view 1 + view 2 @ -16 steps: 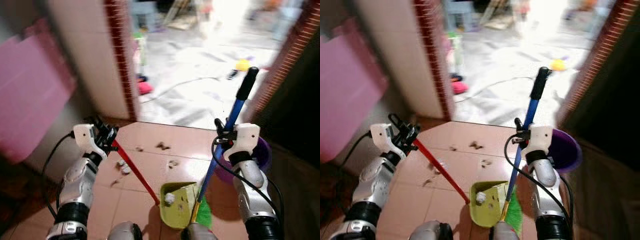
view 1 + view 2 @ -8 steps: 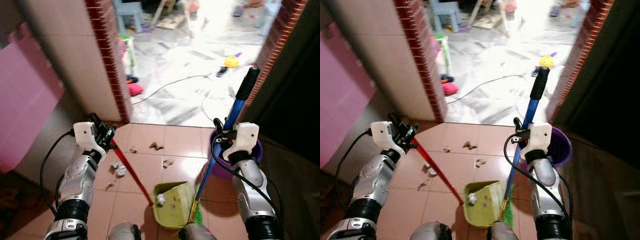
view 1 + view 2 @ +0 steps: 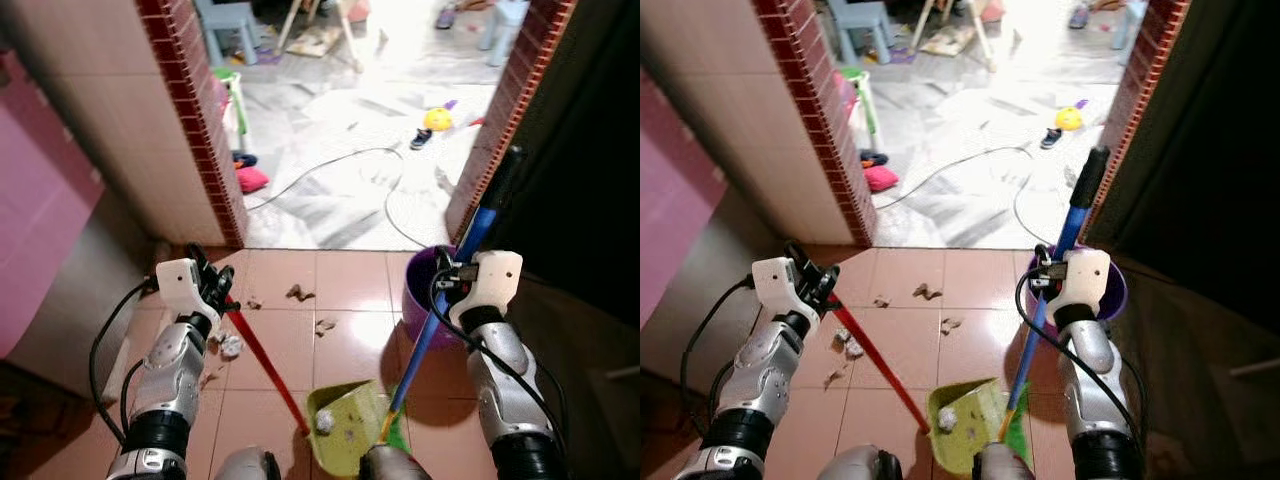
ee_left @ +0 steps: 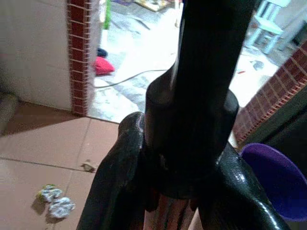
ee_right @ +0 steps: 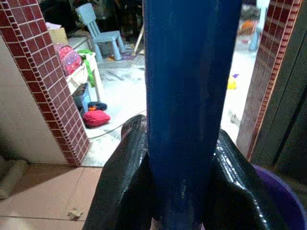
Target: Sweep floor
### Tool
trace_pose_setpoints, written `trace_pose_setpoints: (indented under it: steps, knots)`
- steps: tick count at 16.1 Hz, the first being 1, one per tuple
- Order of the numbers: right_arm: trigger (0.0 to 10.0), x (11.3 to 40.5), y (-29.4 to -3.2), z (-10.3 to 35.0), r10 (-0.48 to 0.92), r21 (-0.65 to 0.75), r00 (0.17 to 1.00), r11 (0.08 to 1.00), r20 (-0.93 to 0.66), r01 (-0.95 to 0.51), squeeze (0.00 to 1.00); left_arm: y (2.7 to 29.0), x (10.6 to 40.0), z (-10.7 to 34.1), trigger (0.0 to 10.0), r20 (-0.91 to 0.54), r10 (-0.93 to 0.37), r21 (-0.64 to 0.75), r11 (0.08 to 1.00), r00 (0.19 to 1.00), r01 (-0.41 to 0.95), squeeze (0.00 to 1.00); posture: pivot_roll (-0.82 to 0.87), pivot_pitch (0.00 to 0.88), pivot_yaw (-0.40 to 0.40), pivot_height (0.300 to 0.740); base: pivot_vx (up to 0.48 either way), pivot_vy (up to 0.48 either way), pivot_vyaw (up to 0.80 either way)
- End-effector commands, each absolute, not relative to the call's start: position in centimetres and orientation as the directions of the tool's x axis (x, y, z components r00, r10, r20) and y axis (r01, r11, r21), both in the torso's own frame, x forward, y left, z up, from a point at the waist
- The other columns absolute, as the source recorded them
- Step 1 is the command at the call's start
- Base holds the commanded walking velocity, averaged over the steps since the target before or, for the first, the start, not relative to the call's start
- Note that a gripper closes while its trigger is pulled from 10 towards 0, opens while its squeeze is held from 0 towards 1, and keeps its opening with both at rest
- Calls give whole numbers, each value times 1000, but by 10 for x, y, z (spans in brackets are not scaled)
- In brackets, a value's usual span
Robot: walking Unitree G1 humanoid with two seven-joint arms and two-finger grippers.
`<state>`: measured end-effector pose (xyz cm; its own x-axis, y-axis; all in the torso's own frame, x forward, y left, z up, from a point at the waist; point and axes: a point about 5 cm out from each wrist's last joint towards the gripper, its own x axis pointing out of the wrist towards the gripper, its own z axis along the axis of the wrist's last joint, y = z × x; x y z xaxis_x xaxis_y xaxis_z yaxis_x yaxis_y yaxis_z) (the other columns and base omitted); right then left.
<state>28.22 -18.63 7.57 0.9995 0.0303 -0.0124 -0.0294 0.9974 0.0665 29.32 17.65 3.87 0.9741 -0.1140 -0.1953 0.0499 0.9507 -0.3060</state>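
While the left gripper pinches the top of a red-handled dustpan, the pan itself rests low on the terracotta floor tiles between the two arms, with a crumpled white scrap lying inside it. The right gripper is clamped around the blue broom handle, whose green bristles touch the floor just beside the pan's right edge. A purple bucket stands behind the broom, near the brick doorpost. Loose scraps lie on the tiles: white crumpled paper near the left arm and brown bits ahead of the pan. Beyond the doorway, a cable curls across pale floor.
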Motion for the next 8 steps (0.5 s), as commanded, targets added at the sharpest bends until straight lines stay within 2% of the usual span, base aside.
trace_pose_setpoints:
  steps: [1, 4, 8]
  knots:
    - [10000, 282, -185, 76, -12, 161, 1000, 987, -22, 16, 0, 175, 298, 50, 10000, -146, -120, -317, 946, 982, 68, 0, -130, 0, 64, 740, 0, 0, 0]
    - [10000, 284, -176, 83, 69, 154, 997, 985, 17, -71, 0, 173, 299, 52, 10000, -145, -142, -320, 943, 979, 89, 0, -132, 0, 68, 740, 0, 444, 0]
    - [10000, 285, -174, 86, 90, 137, 996, 986, 18, -92, 0, 171, 298, 52, 10000, -146, -154, -331, 938, 977, 99, 0, -131, 0, 72, 740, 0, 480, 0]
